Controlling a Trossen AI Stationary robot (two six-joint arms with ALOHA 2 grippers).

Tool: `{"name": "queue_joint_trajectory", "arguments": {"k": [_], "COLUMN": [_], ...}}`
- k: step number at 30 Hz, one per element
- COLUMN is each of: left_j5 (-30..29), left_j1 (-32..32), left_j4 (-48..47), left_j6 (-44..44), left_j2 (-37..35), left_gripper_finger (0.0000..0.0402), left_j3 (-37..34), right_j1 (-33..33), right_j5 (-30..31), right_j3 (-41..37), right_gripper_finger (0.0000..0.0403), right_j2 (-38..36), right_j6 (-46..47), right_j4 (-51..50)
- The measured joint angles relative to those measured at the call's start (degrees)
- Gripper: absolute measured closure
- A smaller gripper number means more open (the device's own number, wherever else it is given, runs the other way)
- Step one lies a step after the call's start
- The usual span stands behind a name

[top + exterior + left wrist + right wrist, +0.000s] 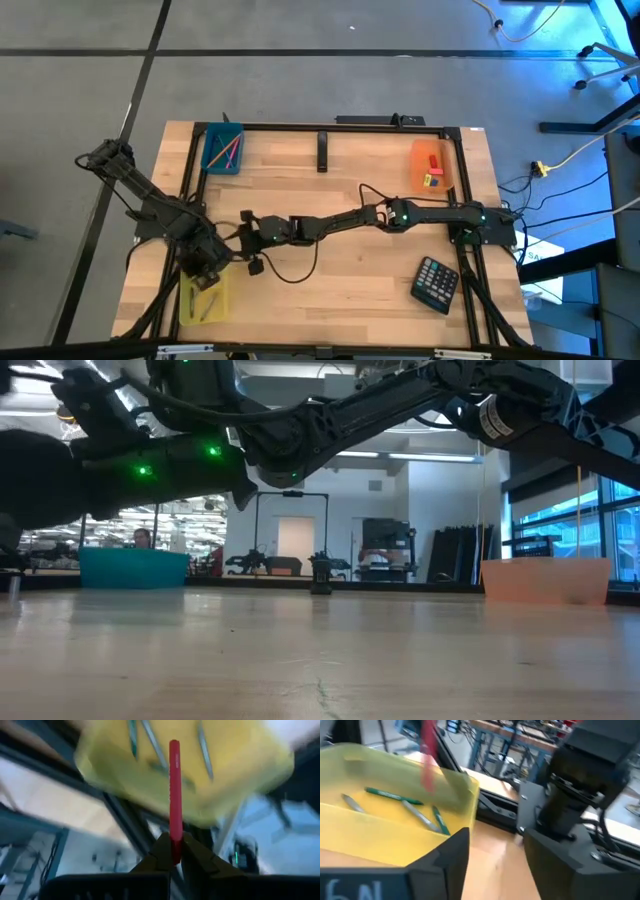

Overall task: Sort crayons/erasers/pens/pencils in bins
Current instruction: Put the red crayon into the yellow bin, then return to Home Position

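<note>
My left gripper is shut on a thin red stick that points out over the translucent yellow bin at the table's near left. Green and grey sticks lie in that bin. My right arm reaches across the table. Its gripper stands open beside the yellow bin, with nothing between its fingers. The red stick shows blurred above the bin's far wall. The teal bin holds thin sticks. The orange bin holds a red and a yellow eraser. My left gripper pinches the red stick's near end between its two fingers. The stick runs on straight ahead of the fingers, along them. The fingers slant down toward the yellow bin, and the stick is lifted clear above it.
A black calculator lies near the front right. A short black bar stands at the far middle. A dark metal frame runs along the table's edges. Bare wood lies between the bins. The two arms are close together near the yellow bin.
</note>
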Motion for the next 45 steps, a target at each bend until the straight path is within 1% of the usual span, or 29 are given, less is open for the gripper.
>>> {"name": "queue_joint_trajectory", "arguments": {"k": [1, 3, 7, 12, 16, 22, 26, 30, 32, 33, 34, 35, 38, 39, 40, 41, 43, 45], "left_j5": [2.3, 3.6, 1.6, -3.3, -4.2, -4.9, -9.4, -15.1, -18.8, -20.9, -24.0, -28.2, -43.9, -48.7, -53.0, -56.6, -63.4, -69.4], "left_j1": [-0.5, -1.2, -2.4, -4.3, -6.3, -9.5, -10.9, -11.1, -11.1, -11.0, -11.1, -11.1, -10.6, -10.6, -10.5, -10.5, -10.2, -9.7], "left_j4": [0.0, -0.3, -0.2, 2.1, 2.3, 2.0, 2.2, 2.2, 2.4, 2.6, 2.7, 2.7, 2.8, 2.8, 2.9, 3.1, 3.3, 3.9], "left_j6": [0.0, 0.0, -0.4, -1.6, -2.6, -5.6, -7.8, -7.0, -5.8, -4.9, -3.7, -2.2, 0.9, 1.6, 2.8, 4.3, 7.2, 8.8], "left_j2": [0.0, 0.0, 0.0, 0.2, 0.2, 0.2, 0.2, 0.2, 0.2, 0.2, 0.2, 0.2, 0.2, 0.3, 0.3, 0.3, 0.3, 0.3], "left_gripper_finger": [0.0389, 0.0385, 0.0379, 0.0377, 0.0373, 0.0334, 0.0304, 0.029, 0.0288, 0.0288, 0.0288, 0.0289, 0.0293, 0.0294, 0.0295, 0.0295, 0.0296, 0.0296], "left_j3": [0.6, 1.4, 1.8, 1.3, 1.2, 1.2, 1.2, 1.2, 1.2, 1.2, 1.2, 1.2, 1.2, 1.2, 1.2, 1.2, 1.2, 1.2], "right_j1": [0.0, -0.2, -0.2, -0.2, -0.2, -0.3, -0.6, -1.5, -2.9, -3.7, -4.6, -5.5, -8.7, -9.7, -10.6, -11.5, -12.8, -13.7], "right_j5": [0.8, 1.3, 1.6, 1.7, 1.7, 4.8, 5.3, 6.1, 6.0, 5.0, 2.6, -1.1, -16.1, -20.1, -22.9, -24.2, -24.4, -24.6], "right_j3": [0.0, 0.0, 0.0, 0.0, 0.0, 0.0, 0.0, -0.1, 0.0, 0.0, 0.1, 0.1, 0.0, 0.0, 0.0, -0.1, -1.9, -5.9], "right_gripper_finger": [0.0207, 0.0194, 0.018, 0.0177, 0.0177, 0.0177, 0.0187, 0.0208, 0.0223, 0.0231, 0.024, 0.0248, 0.0276, 0.0287, 0.0298, 0.0309, 0.0332, 0.0352], "right_j2": [0.0, 0.0, 0.0, 0.0, 0.0, 0.0, -0.7, -4.8, -7.6, -9.0, -10.1, -11.5, -14.6, -15.6, -16.4, -17.4, -19.7, -22.7], "right_j6": [0.0, 0.0, 0.1, 0.8, 4.0, 4.6, 4.2, 1.5, 1.2, 1.3, 1.8, 3.0, 6.4, 7.1, 7.0, 6.1, 4.6, 2.7], "right_j4": [-0.5, -1.1, -1.5, -2.7, -3.5, -4.8, -6.6, -13.1, -16.0, -17.7, -18.7, -21.1, -26.8, -29.8, -32.0, -34.5, -37.9, -38.7]}}
